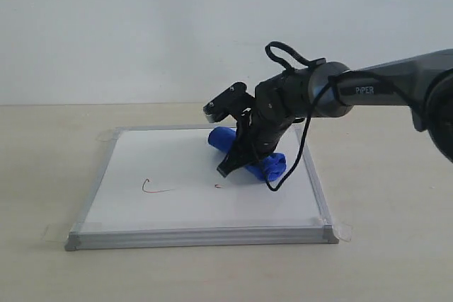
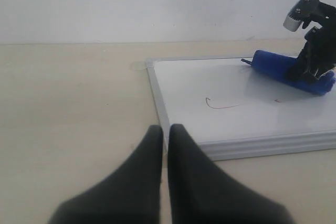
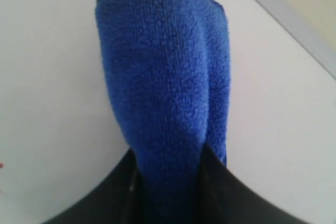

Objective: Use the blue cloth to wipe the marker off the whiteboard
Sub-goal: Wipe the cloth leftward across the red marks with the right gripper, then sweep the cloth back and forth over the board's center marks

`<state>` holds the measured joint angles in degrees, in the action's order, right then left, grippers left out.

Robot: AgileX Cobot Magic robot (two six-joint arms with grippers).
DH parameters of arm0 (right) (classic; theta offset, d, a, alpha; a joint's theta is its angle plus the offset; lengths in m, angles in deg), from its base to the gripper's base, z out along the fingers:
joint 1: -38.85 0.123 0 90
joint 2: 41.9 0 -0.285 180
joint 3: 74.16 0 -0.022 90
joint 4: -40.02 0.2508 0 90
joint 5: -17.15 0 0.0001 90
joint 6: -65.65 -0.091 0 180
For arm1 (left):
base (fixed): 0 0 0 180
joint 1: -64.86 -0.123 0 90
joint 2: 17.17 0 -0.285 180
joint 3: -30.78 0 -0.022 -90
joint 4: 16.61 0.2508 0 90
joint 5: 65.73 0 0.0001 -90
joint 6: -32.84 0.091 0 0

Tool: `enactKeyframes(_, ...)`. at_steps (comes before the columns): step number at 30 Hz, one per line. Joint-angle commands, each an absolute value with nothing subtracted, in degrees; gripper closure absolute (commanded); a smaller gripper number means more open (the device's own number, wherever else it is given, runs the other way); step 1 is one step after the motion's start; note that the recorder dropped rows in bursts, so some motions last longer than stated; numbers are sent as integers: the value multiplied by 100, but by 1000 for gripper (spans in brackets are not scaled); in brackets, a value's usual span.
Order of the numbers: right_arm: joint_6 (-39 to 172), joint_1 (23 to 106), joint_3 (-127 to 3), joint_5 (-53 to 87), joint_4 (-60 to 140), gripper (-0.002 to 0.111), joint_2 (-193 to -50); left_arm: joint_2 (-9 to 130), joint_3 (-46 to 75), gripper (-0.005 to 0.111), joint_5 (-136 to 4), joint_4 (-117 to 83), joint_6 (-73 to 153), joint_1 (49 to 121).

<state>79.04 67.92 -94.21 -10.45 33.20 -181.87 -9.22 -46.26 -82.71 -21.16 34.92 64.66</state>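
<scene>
The whiteboard (image 1: 184, 160) lies flat on the table. Its marker shows as a red hook (image 1: 152, 189) and a tiny dash (image 1: 217, 187) near the front. The blue cloth (image 1: 272, 166) rests as a roll on the board's back right part, and my right gripper (image 1: 237, 164) is shut on it from above. Up close, the cloth (image 3: 157, 66) fills the gap between the right gripper's (image 3: 167, 156) black fingers, over the white board (image 3: 52, 77). My left gripper (image 2: 166, 129) is shut on nothing, over the table beside the board's (image 2: 210, 124) frame. It is out of the exterior view.
The board's silver frame (image 1: 202, 237) has clear tape tabs at its corners (image 1: 343, 230). Bare beige table (image 1: 49, 175) surrounds it, with a white wall behind. A black cable (image 1: 301, 153) loops down from the right arm beside the cloth.
</scene>
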Motion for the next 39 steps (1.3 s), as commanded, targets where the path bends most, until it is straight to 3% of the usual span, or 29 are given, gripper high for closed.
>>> enactKeyframes(1, 8901, 6997, -9516, -1629, 4325, 108, -18343, -938, -4643, 103, -8225, -2150, 3505, 6486)
enactKeyframes(9, 11708, 7268, -9744, -3766, 7593, 108, -18343, -938, -4643, 103, -8225, -2150, 3505, 6486)
enactKeyframes(15, 11193, 6965, -9873, -3324, 6967, 108, -18343, -938, -4643, 103, -8225, -2150, 3505, 6486)
enactKeyframes(25, 8352, 6238, -9873, -1685, 4642, 108, -18439, -938, -4643, 103, -8225, -2150, 3505, 6486)
enactKeyframes(39, 12025, 7333, -10105, -4314, 7498, 108, -18529, -938, -4643, 103, -8225, -2150, 3505, 6486)
